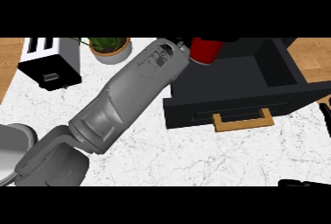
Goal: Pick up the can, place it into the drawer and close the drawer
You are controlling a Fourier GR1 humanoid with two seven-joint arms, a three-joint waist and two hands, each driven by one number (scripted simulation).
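On the white marbled bench (194,162), seen from the head view looking steeply down, a dark drawer (241,101) stands pulled open at the upper right. Its front panel faces the viewer and carries a tan wooden handle (243,121). The drawer's box runs back toward the top of the view, with dark walls on its far and right sides.

The left forearm (126,98) crosses the view on a slant, from the lower left up to the drawer's far left corner. At its end the left hand (181,44) is mostly hidden behind the wrist; only a small dark part shows, touching the red can (204,50). The can stands upright at the drawer's far left corner, just above the cavity. Whether the fingers are clenched round the can or released cannot be told.

Right-hand side: dark parts of the right hand (325,114) show at the right edge, beside the drawer front, and more dark shapes sit at the bottom right corner. The state of its fingers cannot be told.

A black and white toaster (48,61) sits at the upper left. Just beside it is a potted plant (110,47) in a pale pot.
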